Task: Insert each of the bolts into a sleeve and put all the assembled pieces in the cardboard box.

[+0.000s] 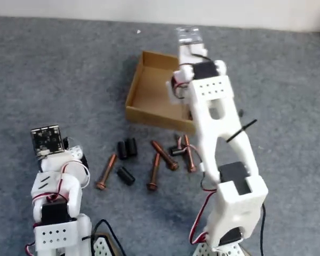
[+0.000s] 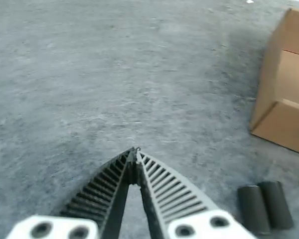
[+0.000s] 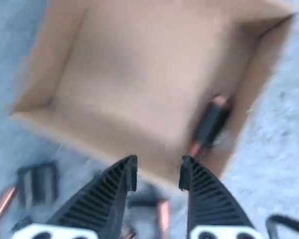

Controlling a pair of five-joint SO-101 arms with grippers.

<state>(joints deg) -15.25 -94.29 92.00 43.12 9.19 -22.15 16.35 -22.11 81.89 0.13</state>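
Right claw (image 3: 157, 172) apart over the cardboard box (image 3: 129, 74) — a low swing toward the bolts (image 1: 154, 170) could snag its wall.

Cardboard box (image 1: 149, 93): one corner was covered by the right arm (image 1: 216, 114).
Assembled piece (image 3: 209, 124): was blurred, inside the box at one wall; its ends were unclear.
Sleeves (image 3: 37, 183): a blurred pair just outside the box.
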